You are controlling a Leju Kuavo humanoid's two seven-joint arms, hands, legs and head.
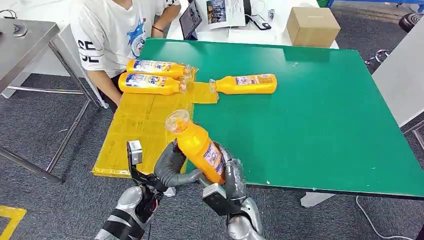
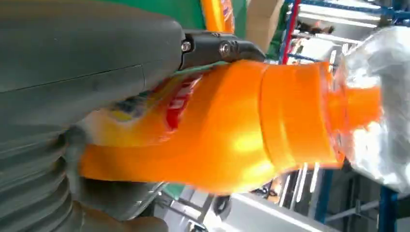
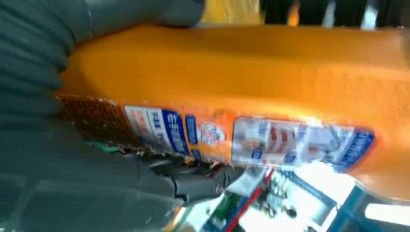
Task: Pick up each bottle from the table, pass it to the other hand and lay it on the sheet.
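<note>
The right hand grips 1 orange bottle (image 1: 199, 147) over the table's near edge, tilted, its clear cap (image 1: 177, 120) toward the yellow sheet (image 1: 142, 120). Left hand (image 1: 172, 167) is open at its lower side; right hand (image 1: 231, 172) clasps the base. Left wrist view shows the cap close up; right wrist view shows the blue-and-white label (image 3: 251, 140). 2 bottles (image 1: 152, 76) lie on the sheet, a third (image 1: 245, 84) on the green table (image 1: 325, 115).

1. The base end of the held orange bottle (image 1: 200, 147) is hidden in the head view behind the right hand (image 1: 231, 175).
2. In the right wrist view, the bottle's label print is blurred and cannot be read; the cap end is cut off.
3. The seated person (image 1: 112, 30) is cut off by the top edge.
4. The cardboard box (image 1: 312, 26) is fully visible in the head view.
</note>
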